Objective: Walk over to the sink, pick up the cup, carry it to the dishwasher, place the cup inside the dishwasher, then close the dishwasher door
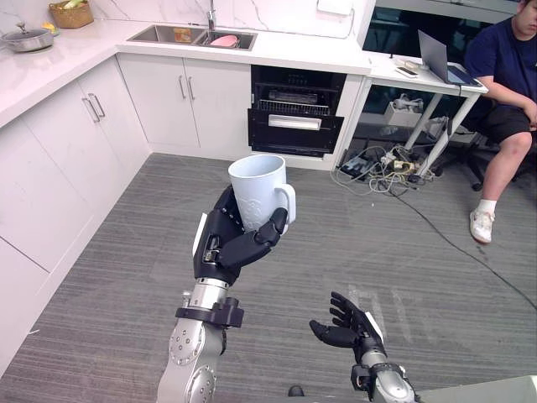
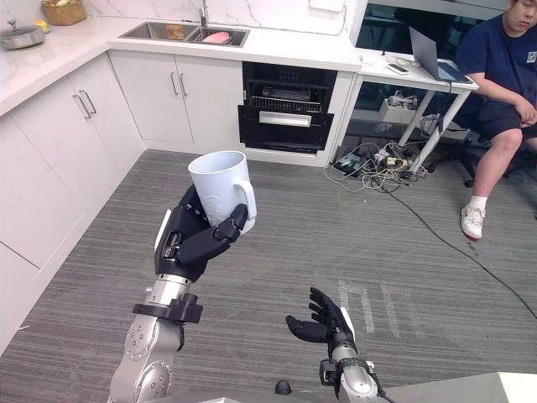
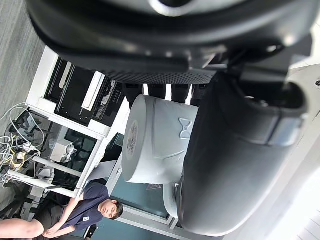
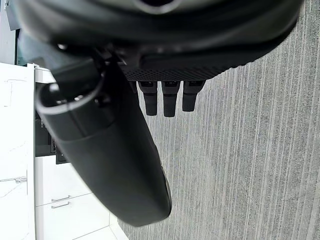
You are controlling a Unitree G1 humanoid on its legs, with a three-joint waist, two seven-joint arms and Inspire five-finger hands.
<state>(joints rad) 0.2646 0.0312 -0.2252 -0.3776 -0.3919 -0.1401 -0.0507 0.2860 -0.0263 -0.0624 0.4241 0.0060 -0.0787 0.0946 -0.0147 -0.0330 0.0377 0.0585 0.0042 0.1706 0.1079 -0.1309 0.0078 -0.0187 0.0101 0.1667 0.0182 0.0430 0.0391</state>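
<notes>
Cup [image 1: 257, 191] upright, my left hand [image 1: 225, 242] clamped round its body; I judge it rigid, glazed, slippery, breakable. Dishwasher [image 1: 294, 117] open at 12 o'clock; right hand [image 1: 346, 329] loosely spread

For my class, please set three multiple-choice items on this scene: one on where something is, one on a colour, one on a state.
1. Where is the cup? A in the sink; B held up in the left hand; C in the dishwasher.
2. What colour is the cup? A red; B black; C white.
3. How is the right hand? A open and empty; B shut on the cup; C clenched in a tight fist.
Answers: 1 B, the hand's dark fingers and thumb curl round it. 2 C, its wall and handle are white. 3 A, its fingers are relaxed, with nothing in them.
</notes>
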